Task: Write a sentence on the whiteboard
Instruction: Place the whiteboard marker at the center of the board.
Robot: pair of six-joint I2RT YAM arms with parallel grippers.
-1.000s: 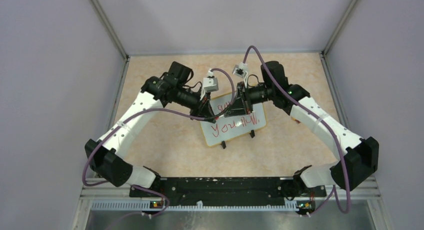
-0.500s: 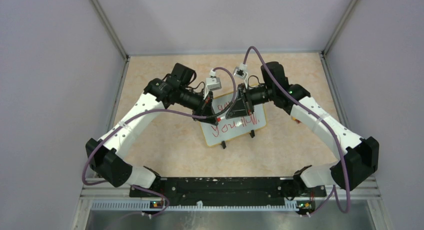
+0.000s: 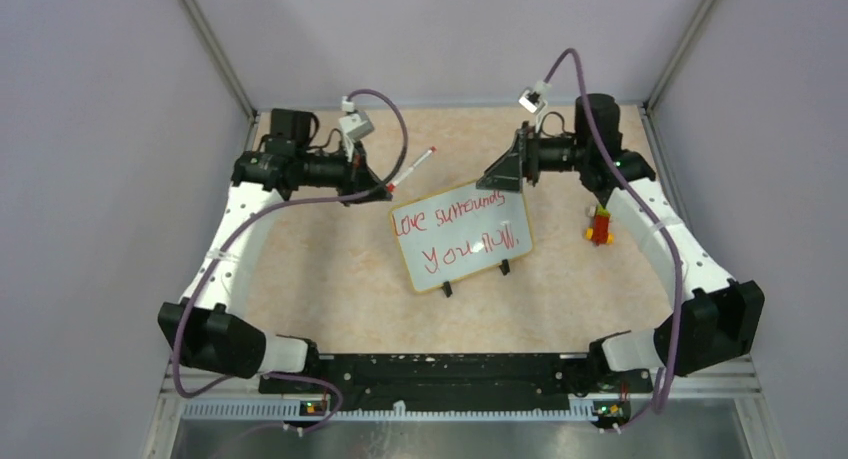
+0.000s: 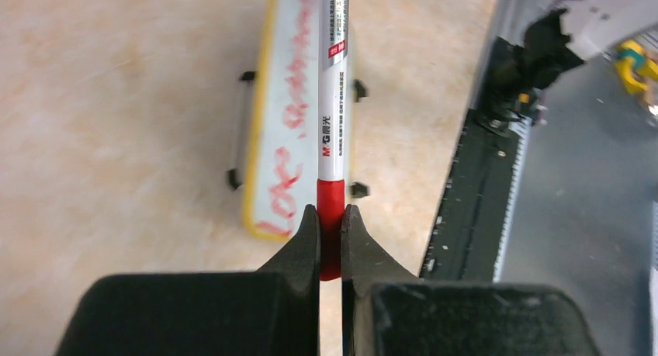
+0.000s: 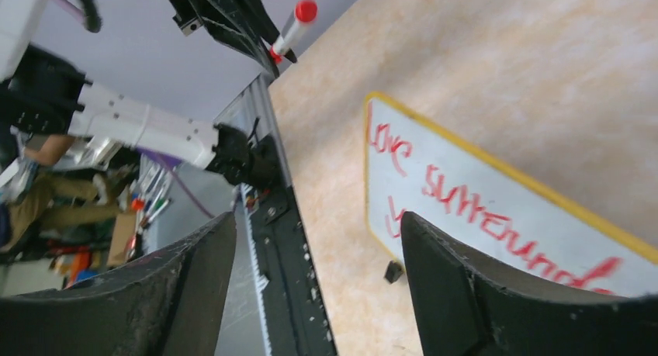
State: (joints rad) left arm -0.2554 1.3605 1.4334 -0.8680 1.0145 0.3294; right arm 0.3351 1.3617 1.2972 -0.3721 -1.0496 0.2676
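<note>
The board point(image 3: 458, 235) sits near the middle of the table point(image 3: 330, 269), turned a little askew, with a thin yellow rim and two black feet point(image 3: 446, 289) at its near edge. The sentence point(image 3: 450, 215) runs across it in red over two lines. I read "Love surrounds" on top and "You" starting the lower line (the last word is too scrawled for me to make out). The table is tan and mottled, boxed in by plain lilac-grey walls point(image 3: 100, 179).

My left arm reaches to the far left of the board. Its left gripper point(image 3: 385, 191) is clamped on one red end of a marker point(image 3: 412, 169), which sticks out toward the back. The right arm mirrors it on the far right. The right gripper point(image 3: 485, 182) is spread wide with nothing between its fingers, near the board's far edge but clear of it. A small red and yellow object point(image 3: 599, 224) sits beside the right arm.
</note>
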